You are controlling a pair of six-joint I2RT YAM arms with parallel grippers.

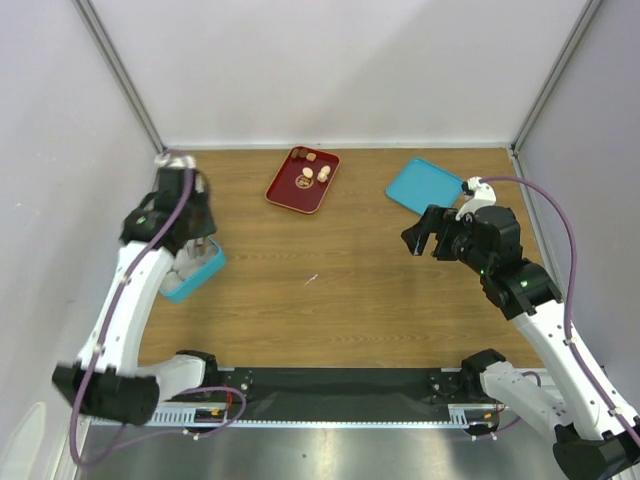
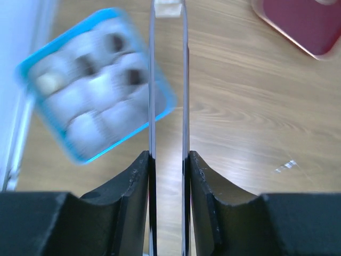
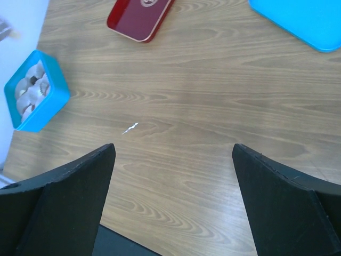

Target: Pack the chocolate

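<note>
Several small chocolate pieces [image 1: 308, 176], dark and pale, lie in the red tray [image 1: 288, 190] at the back of the table. At the left stands the teal box [image 1: 205, 272], blurred in the left wrist view [image 2: 48, 61], with white paper cups and dark pieces in a few. My left gripper [image 2: 168, 160] hangs over the box, shut on a pair of thin metal tongs [image 2: 185, 80]. A small pale piece [image 2: 168, 8] sits between the tong tips. My right gripper [image 3: 173, 152] stands wide open above bare wood, holding nothing.
A teal lid [image 1: 425, 185] lies at the back right, just behind the right arm. A tiny white scrap [image 1: 311, 279] rests on the wood mid-table. White walls close in the table on three sides.
</note>
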